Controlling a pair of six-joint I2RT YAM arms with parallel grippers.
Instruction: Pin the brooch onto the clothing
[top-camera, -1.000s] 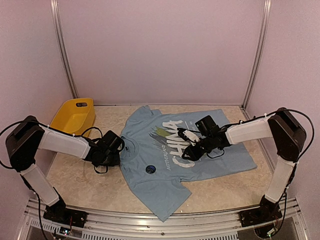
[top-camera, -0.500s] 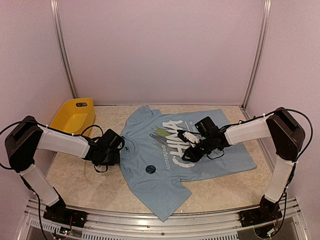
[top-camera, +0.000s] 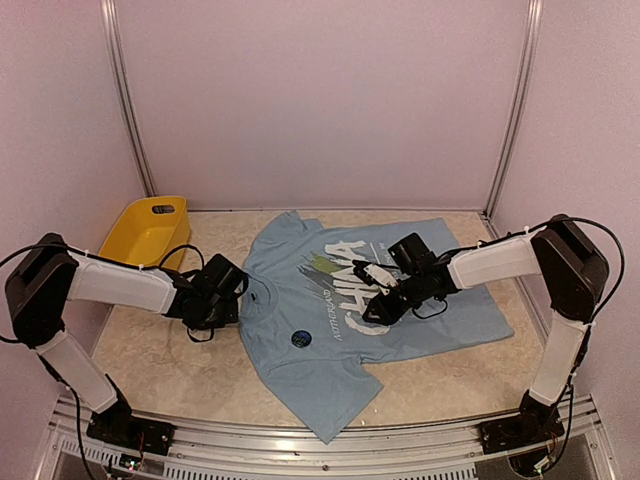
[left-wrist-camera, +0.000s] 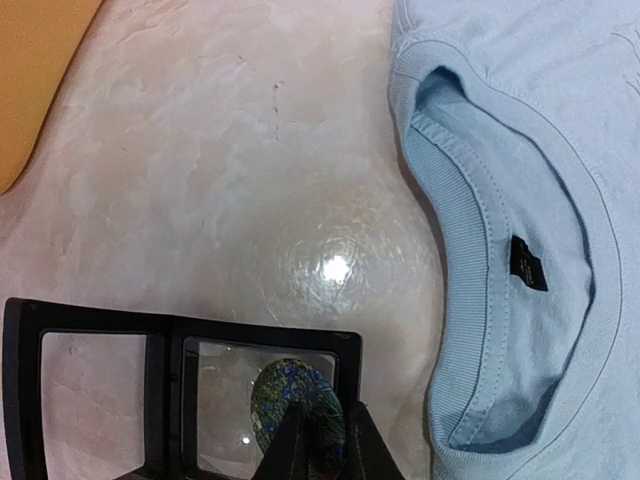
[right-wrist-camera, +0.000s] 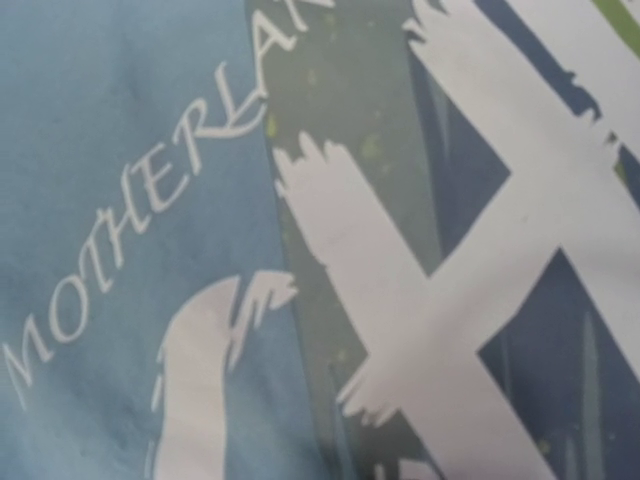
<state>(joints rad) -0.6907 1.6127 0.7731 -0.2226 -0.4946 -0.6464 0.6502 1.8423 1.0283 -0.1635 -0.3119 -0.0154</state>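
oval green-blue brooch (left-wrist-camera: 283, 393) in clear compartment of black box (left-wrist-camera: 90, 318), on marbled surface (left-wrist-camera: 200, 150) beside collar of light blue printed t-shirt (left-wrist-camera: 520, 110). pinched by left pincer (left-wrist-camera: 318, 440), seemingly for lift-out. right pincer (top-camera: 372, 292) low over print, likely steadying cloth; part open.

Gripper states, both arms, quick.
Left gripper: jaws narrow around the brooch; firm hold cannot be told.
Right gripper: low over the T-shirt; part open.
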